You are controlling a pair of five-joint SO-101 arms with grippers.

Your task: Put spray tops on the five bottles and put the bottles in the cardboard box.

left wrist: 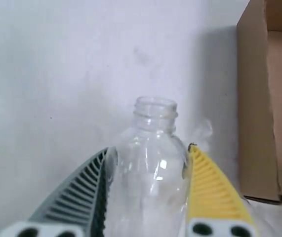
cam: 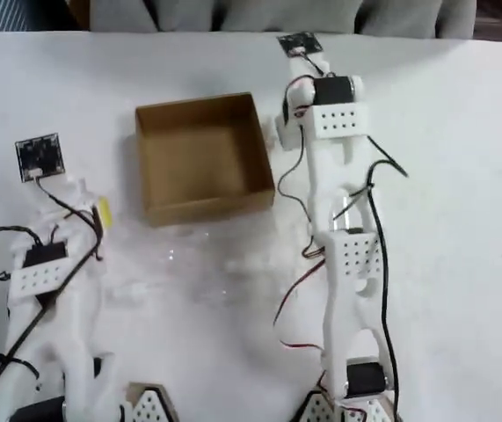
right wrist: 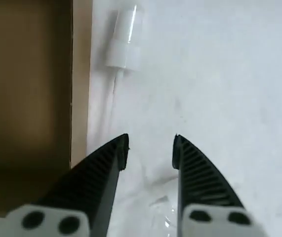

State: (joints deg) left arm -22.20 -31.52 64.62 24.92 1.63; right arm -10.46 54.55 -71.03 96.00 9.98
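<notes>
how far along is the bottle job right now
Nothing looks finished: the cardboard box is empty. In hand: the left gripper clamps an uncapped bottle, and the open right gripper hangs near a spray top lying beside the box. All capping and boxing is left.

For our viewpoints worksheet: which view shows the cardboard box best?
High view: the whole open cardboard box, from above. Left wrist view catches an outer corner; right wrist view, one wall and some floor.

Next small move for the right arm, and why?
Probably advance the open right gripper to the spray top lying on the table beside the cardboard box, then close on it. The left gripper grips a clear bottle whose neck is bare.
</notes>
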